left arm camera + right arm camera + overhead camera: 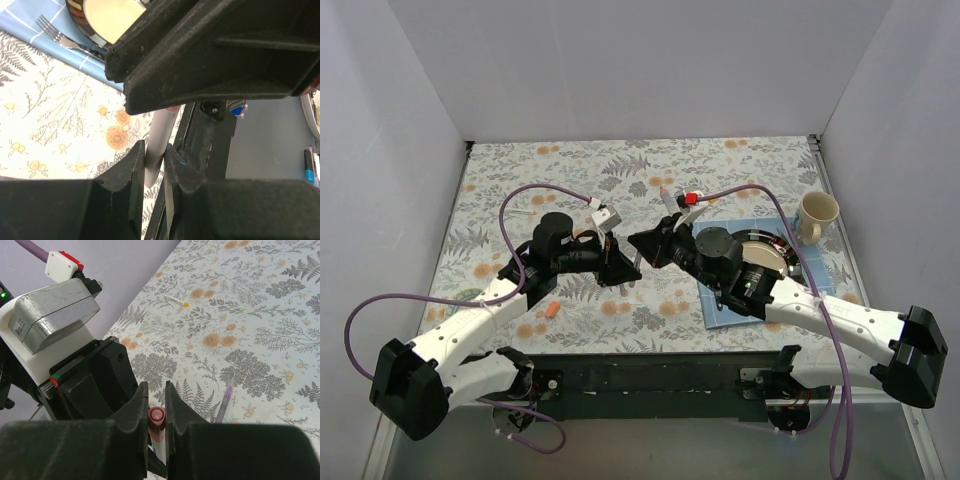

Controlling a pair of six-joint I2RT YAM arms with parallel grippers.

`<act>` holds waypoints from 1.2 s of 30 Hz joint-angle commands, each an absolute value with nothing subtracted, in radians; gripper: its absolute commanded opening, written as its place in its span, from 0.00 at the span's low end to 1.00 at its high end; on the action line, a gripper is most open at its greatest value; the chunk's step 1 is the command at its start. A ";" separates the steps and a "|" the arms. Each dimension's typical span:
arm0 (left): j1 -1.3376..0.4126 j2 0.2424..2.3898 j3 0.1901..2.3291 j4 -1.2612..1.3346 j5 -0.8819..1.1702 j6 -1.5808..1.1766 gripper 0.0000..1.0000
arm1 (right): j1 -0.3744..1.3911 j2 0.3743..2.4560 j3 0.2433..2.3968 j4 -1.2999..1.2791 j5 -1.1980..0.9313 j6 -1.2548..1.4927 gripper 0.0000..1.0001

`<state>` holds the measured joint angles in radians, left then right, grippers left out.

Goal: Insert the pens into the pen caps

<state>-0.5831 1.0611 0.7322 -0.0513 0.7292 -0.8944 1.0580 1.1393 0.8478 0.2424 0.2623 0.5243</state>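
My left gripper [623, 270] and right gripper [640, 244] meet tip to tip at the table's middle. In the left wrist view my left gripper [154, 148] is shut on the barrel of a whitish pen [160, 131]. In the right wrist view my right gripper [156, 388] is shut on a pink-red cap [156, 415] that sits on the end of that pen's whitish barrel [159, 445]. A purple pen [225, 400] lies on the cloth to the right. A whitish pen with an orange end [177, 301] lies farther off. An orange cap [551, 311] lies near the left arm.
A blue mat [720, 308] at the right carries a dark plate [766, 258], mostly under the right arm, and a fork [55, 34]. A cream mug [817, 215] stands at the far right. White walls close in the floral tablecloth [570, 170].
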 commanded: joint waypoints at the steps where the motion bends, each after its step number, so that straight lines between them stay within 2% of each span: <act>1: -0.500 1.035 0.861 0.219 0.479 -0.925 0.00 | 1.176 1.195 0.772 -0.086 0.098 0.615 0.01; 9: -0.442 1.043 0.850 0.285 0.574 -0.994 0.00 | 1.227 1.189 0.696 0.051 0.094 0.571 0.01; 16: -0.442 1.057 0.879 0.267 0.554 -0.997 0.00 | 1.272 1.278 0.712 0.055 0.132 0.623 0.01; 24: -0.413 1.048 0.865 0.253 0.509 -0.977 0.00 | 1.285 1.281 0.704 0.018 0.112 0.661 0.01; 29: -0.400 1.055 0.854 0.317 0.522 -1.037 0.00 | 1.292 1.313 0.706 0.072 0.106 0.676 0.01; 32: -0.370 1.069 0.856 0.365 0.580 -1.093 0.00 | 1.298 1.292 0.602 0.295 0.036 0.649 0.01; 36: -0.364 1.058 0.871 0.344 0.575 -1.080 0.00 | 1.298 1.267 0.604 0.242 0.026 0.608 0.01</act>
